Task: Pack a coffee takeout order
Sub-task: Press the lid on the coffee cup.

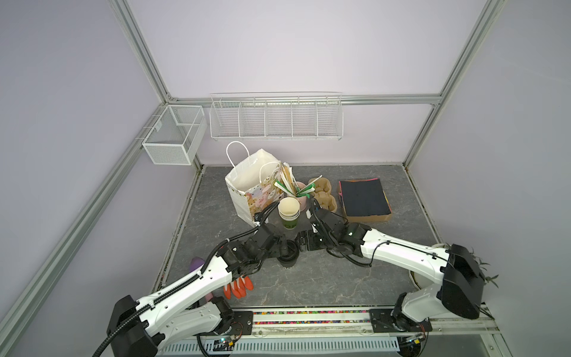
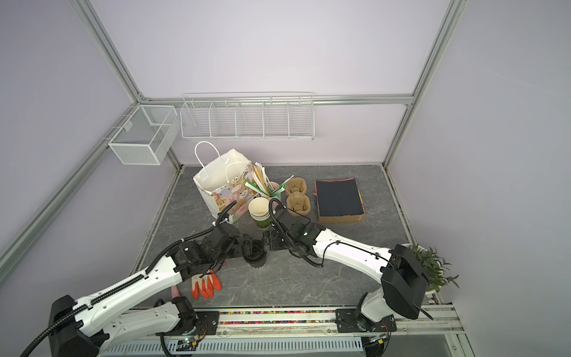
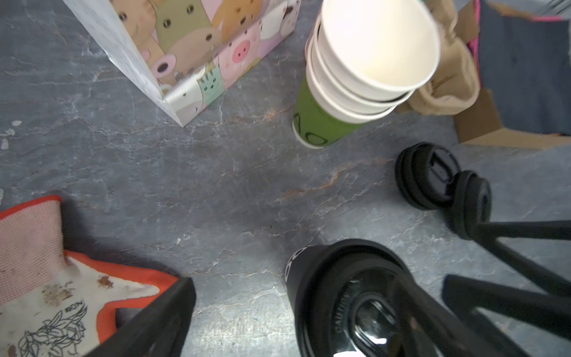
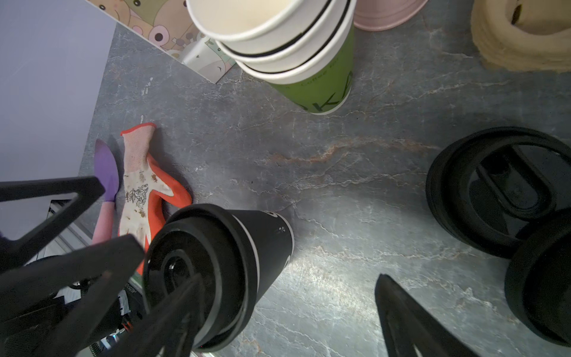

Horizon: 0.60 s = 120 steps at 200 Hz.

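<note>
Grey marble-patterned tabletop: at the back, a cartoon-animal gift bag, stacked cream cups with a green one lowest, a pink cup, brown pulp carriers and a cardboard tray; nearer the front, a lidded black cup, loose black lids and an orange-and-white glove

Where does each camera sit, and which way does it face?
Both top views: high above the robot's base, looking down and forward at the table; both arms, left end effector, right end effector show.
Left wrist: above the table, facing down at black cup and bag; own fingers show.
Right wrist: likewise, facing black cup and lids; own fingers show.
Shared: both wrist views hold black cup, lids, glove.
</note>
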Each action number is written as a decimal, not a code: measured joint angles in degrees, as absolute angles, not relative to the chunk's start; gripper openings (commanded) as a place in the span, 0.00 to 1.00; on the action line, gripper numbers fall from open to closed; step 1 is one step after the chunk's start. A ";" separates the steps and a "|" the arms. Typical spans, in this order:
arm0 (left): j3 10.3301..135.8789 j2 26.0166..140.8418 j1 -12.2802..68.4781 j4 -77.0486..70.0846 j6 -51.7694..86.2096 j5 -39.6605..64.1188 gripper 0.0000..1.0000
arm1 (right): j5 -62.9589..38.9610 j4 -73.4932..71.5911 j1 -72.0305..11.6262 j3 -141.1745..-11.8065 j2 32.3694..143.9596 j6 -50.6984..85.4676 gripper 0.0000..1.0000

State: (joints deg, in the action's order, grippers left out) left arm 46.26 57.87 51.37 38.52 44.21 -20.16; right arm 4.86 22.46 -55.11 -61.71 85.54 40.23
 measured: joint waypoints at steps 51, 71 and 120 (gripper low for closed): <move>45.67 46.78 51.37 40.27 46.39 -20.34 1.00 | 4.95 22.79 -56.93 -62.94 85.97 39.29 0.84; 40.93 40.56 51.37 41.04 49.21 -18.83 0.98 | 5.56 23.42 -58.78 -64.75 87.64 38.26 0.83; 30.61 35.38 51.37 42.39 55.16 -13.56 0.96 | 8.03 25.61 -62.00 -68.36 91.42 35.92 0.83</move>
State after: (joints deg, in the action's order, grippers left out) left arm 30.61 35.38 51.37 42.39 55.16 -13.56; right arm 8.03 25.61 -62.00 -68.36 91.42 35.92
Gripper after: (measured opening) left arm 0.964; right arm 0.827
